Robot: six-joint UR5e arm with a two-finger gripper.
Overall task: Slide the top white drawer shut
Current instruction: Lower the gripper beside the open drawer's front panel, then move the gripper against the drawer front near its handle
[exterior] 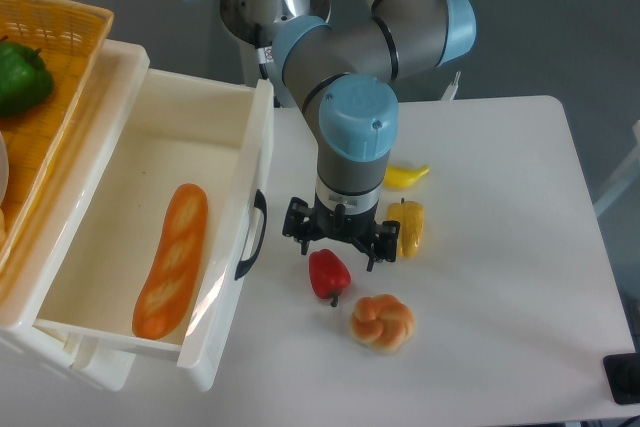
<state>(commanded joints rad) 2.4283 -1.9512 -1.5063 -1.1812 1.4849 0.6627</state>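
Looking down at a white table (500, 277) from a fixed overhead camera. At left, the top white drawer (150, 217) pulled well out of its cabinet, open box facing up, a baguette-shaped bread loaf (172, 259) lying lengthwise inside. Flat drawer front (240, 237) running roughly top to bottom of the view, slightly slanted, with a black curved bar handle (252, 237) on its outer face, pointing toward the robot. Just right of that handle, apart from it, the gripper (340, 259) hanging tool-down from a grey and light-blue UR5e arm, fingertips close above the table. Jaws appearing spread, holding nothing, though partly hidden under the wrist, so the width hard to judge. Drawer therefore lying to the gripper's left in the view, long axis of the front across the push direction; closing likely calls for travelling left until touching the front near the handle, then pressing on leftward.

Just below the fingers, a red pepper (328, 273); beside it a knotted bread roll (381, 321); to the right a yellow pepper (410, 227) and a small yellow chilli-like piece (405, 176). At upper left, a woven yellow basket (60, 57) atop the cabinet, holding a green pepper (22, 77). Grey floor beyond the table's edges.
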